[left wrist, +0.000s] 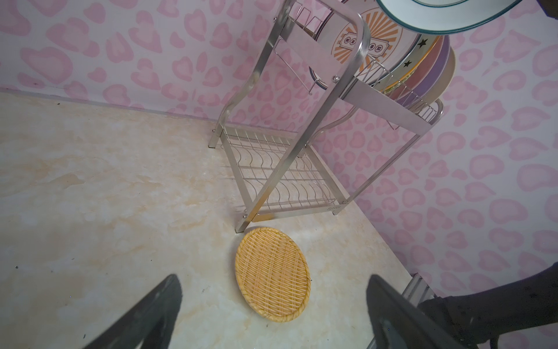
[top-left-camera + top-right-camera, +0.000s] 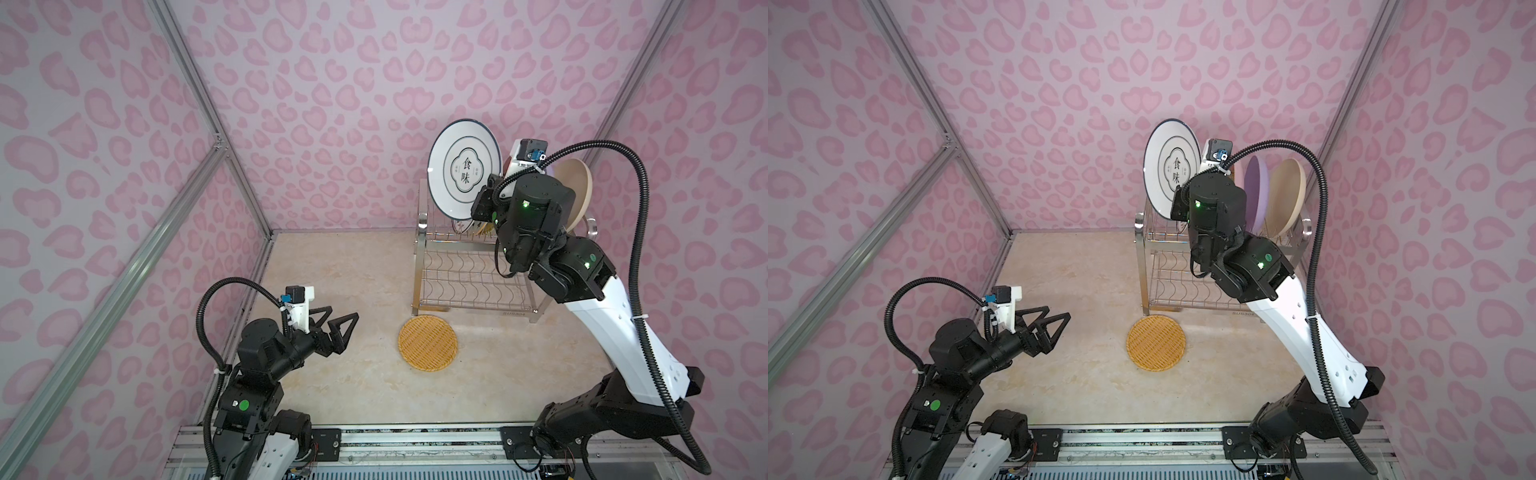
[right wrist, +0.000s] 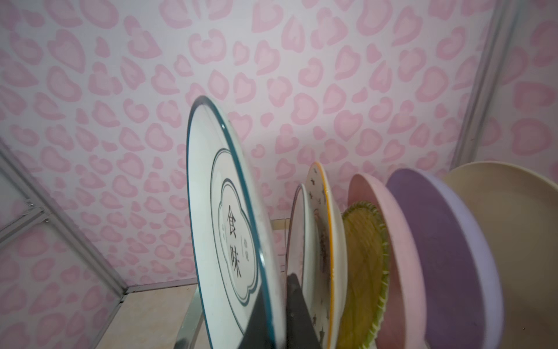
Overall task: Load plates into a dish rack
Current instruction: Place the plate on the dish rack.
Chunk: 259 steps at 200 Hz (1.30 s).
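My right gripper is shut on the lower edge of a white dark-rimmed plate. It holds the plate upright over the left end of the dish rack. Standing in the top tier beside it are a sunburst plate, a star plate, a yellow woven plate, then pink, lilac and cream ones. Another yellow woven plate lies flat on the table before the rack. Left of it hovers my left gripper, open with nothing in it.
Pink patterned walls close in the marble-look table at the back and both sides. A slanted aluminium frame bar runs along the left. A metal rail carrying both arm bases spans the front edge.
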Available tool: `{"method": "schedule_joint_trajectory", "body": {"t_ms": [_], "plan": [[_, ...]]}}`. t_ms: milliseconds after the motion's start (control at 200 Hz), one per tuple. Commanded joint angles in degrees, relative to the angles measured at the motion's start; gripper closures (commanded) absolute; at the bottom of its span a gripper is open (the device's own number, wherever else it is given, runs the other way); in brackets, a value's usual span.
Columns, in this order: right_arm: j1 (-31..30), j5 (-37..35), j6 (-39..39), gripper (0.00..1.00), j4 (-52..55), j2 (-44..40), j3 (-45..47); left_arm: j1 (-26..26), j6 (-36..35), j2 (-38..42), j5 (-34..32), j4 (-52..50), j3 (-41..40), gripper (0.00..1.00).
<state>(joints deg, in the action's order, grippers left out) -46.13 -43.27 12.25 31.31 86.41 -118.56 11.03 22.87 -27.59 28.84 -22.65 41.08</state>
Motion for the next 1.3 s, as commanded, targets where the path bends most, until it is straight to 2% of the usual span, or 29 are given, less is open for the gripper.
{"method": "schedule_joint_trajectory", "body": {"t_ms": [0, 145, 275, 651, 1291], "plan": [[-0.08, -12.07, -6.88, 1.00, -8.42, 0.79, 1.40, 0.25, -1.05, 0.00, -0.65, 0.50, -0.12, 0.03], [-0.21, -16.17, -10.07, 1.00, -10.33, 3.76, 0.11, 0.47, -1.08, -0.16, -0.80, 0.68, -0.38, 0.03], [-1.32, -21.02, -16.02, 1.00, -15.58, 6.48, -0.26, 0.43, -1.05, -0.19, -0.89, 0.68, -0.39, 0.03], [-2.73, -25.58, -22.04, 1.00, -18.56, 12.81, -3.39, 0.94, -1.16, -0.14, -0.89, 0.90, -0.65, 0.03], [-1.69, -26.59, -15.58, 1.00, -13.86, 18.08, -5.09, 2.34, -1.36, 0.35, -1.42, 0.68, -0.98, 0.03]]}}
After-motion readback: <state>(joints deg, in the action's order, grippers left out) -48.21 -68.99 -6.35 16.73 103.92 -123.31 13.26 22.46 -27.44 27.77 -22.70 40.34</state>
